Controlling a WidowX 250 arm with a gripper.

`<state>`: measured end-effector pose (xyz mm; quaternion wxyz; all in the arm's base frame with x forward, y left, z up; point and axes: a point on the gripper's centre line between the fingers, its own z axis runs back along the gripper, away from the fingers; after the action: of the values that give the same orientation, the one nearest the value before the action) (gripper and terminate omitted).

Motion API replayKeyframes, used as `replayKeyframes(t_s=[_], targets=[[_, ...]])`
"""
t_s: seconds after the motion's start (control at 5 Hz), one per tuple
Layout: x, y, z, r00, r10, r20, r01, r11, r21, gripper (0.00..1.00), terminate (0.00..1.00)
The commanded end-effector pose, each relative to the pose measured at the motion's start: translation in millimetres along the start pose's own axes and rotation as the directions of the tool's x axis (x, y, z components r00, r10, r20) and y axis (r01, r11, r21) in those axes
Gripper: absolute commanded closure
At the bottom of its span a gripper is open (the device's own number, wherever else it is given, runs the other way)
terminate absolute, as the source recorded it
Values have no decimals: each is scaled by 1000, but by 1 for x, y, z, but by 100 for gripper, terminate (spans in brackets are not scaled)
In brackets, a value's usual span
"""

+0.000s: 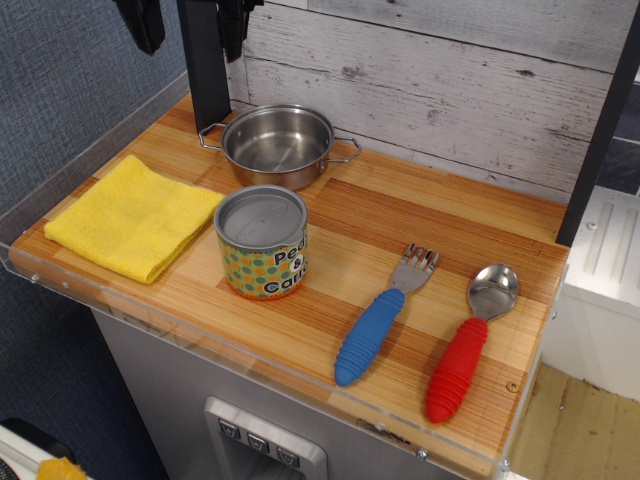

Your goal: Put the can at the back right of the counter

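Observation:
The can (262, 242) stands upright on the wooden counter (420, 215), left of centre and near the front. It has a grey lid and a green dotted label with a white panel. My gripper (188, 22) hangs at the top left edge of the view, well above and behind the can. Only its two black fingertips (141, 25) show. They are wide apart with nothing between them, and a black post stands behind the gap.
A steel two-handled pot (277, 145) sits just behind the can. A folded yellow cloth (133, 215) lies to its left. A blue-handled fork (380, 318) and a red-handled spoon (468, 345) lie to the right. A white plank wall (450, 90) backs the counter. Black posts (205, 70) stand at both back corners.

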<state>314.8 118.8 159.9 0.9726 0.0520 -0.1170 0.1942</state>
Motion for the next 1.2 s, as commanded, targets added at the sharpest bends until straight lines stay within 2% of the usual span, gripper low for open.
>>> replayKeyframes(t_s=[0.0,0.2,0.4,0.6,0.8,1.0], targets=[[0,0,0,1000,0,0,0,1000,0,0,0],[-19,-7,2,985,-171,6,171,985,8,0,0],[-39,0,6,949,-314,-26,312,947,-74,0,0],[-58,-2,-6,855,-516,-44,510,854,-101,0,0],[-72,-6,-22,742,-664,-92,656,747,-110,0,0],[-83,-14,-36,639,-762,-103,756,647,-97,0,0]])
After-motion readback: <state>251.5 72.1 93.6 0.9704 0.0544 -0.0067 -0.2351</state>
